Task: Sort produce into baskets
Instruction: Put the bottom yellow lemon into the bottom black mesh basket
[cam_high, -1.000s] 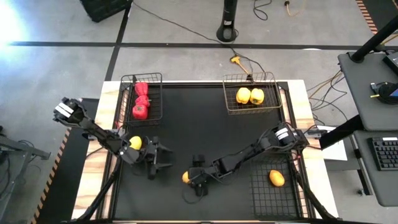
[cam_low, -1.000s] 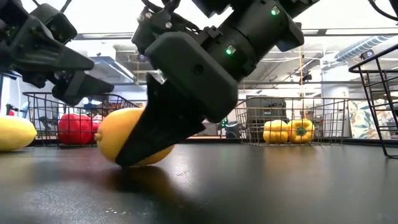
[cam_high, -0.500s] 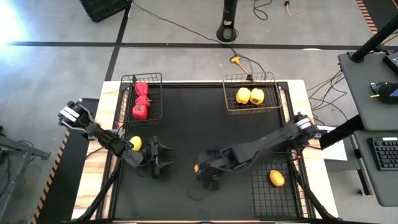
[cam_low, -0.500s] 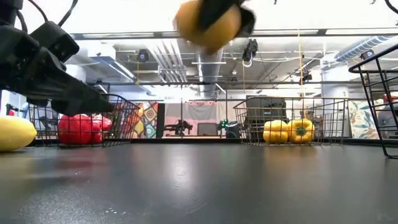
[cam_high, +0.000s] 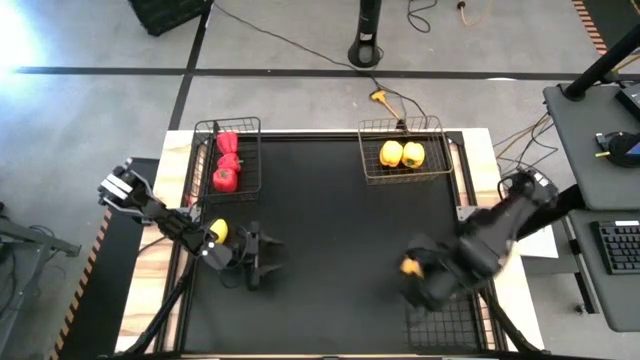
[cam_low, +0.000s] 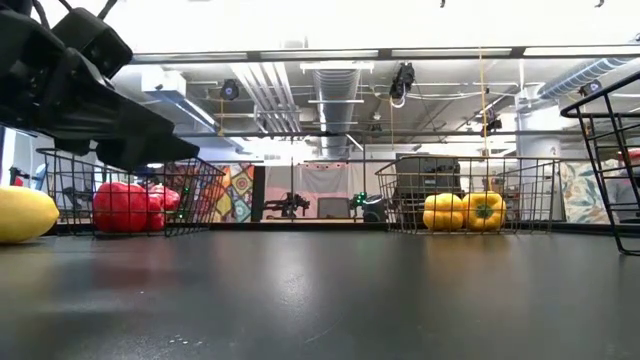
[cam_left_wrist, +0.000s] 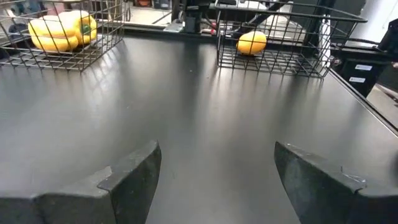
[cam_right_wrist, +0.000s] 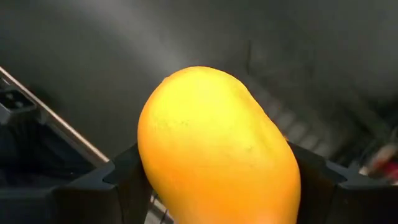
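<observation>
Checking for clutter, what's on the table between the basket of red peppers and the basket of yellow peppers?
Nothing: in the high view, only bare black tabletop lies between the red pepper basket and the yellow pepper basket. The low view shows no objects there either.

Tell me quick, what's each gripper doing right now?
Left gripper: open, holding nothing, low over the table.
Right gripper: shut on an orange fruit, near the front-right basket.

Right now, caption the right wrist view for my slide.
Right end effector grips an orange-yellow fruit above the dark table.
</observation>
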